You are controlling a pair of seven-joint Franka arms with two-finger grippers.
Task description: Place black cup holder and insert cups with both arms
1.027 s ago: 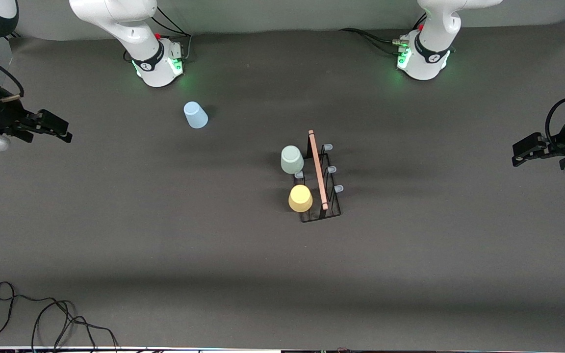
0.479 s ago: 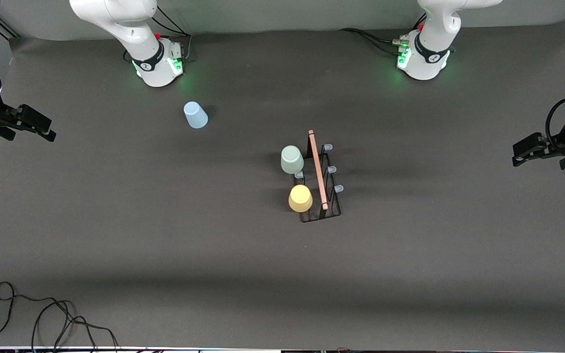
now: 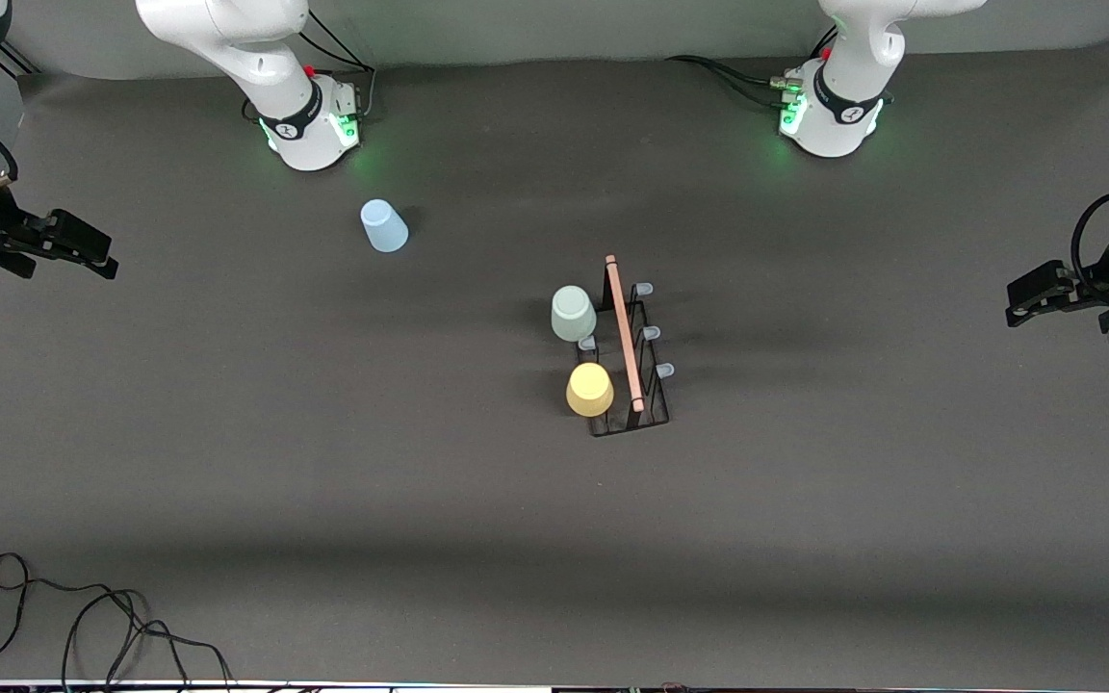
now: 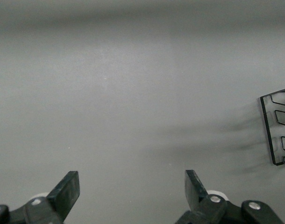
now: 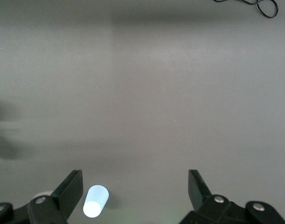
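Centrally on the table (image 3: 805, 539), the black cup holder (image 3: 630, 361) is seen (green cup (image 3: 573, 314) and yellow cup (image 3: 590, 389) hung); blue cup (image 3: 383, 226) is stood nearer the right arm's edge. Left tool (image 3: 1021, 306) and right tool (image 3: 104, 262) are held apart, empty, over opposite table edges.

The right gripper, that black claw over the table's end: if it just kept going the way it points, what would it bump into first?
Probably only the bare table. The right gripper is open, and the light blue cup sits off beside one finger, though depth is hard to judge.
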